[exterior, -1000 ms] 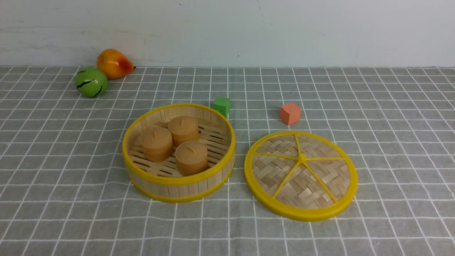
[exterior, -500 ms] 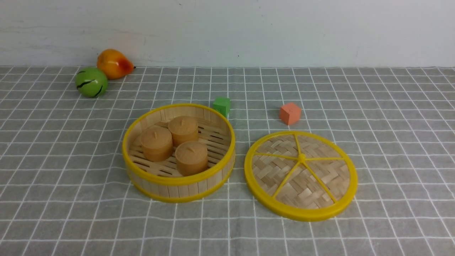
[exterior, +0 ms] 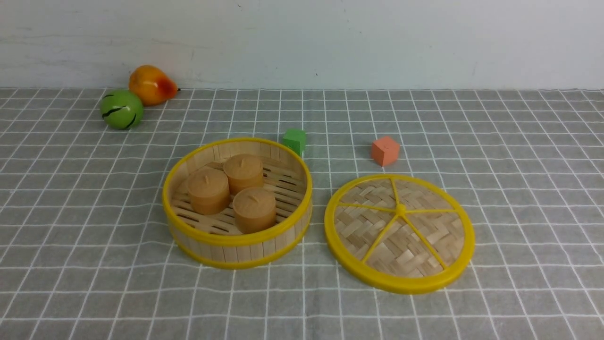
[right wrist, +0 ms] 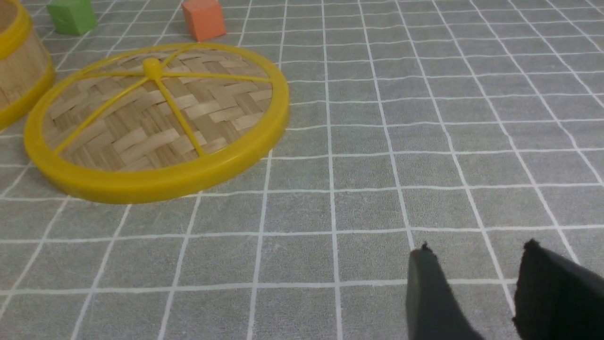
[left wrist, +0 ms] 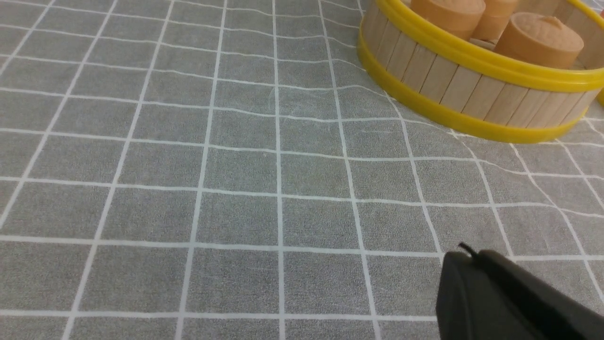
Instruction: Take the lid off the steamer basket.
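Nearest to me, my right pincer [right wrist: 476, 264] is hanging low over the table [exterior: 94, 293] with its tips standing apart and nothing between them, and my left pincer [left wrist: 472, 264] is sitting pressed together, also holding nothing. Neither arm is showing in the front view. Just ahead, the lid [exterior: 399, 232] is lying flat on the table, spokes up, just beside the basket [exterior: 237, 203] on its right, with a narrow strip of cloth showing between the two rims. The basket is standing open with three tan cups [exterior: 255, 208] showing inside. Farther back, a green cube [exterior: 294, 140] and an orange cube [exterior: 385, 150] are sitting untouched. I am judging the job done: nothing is left to lift.
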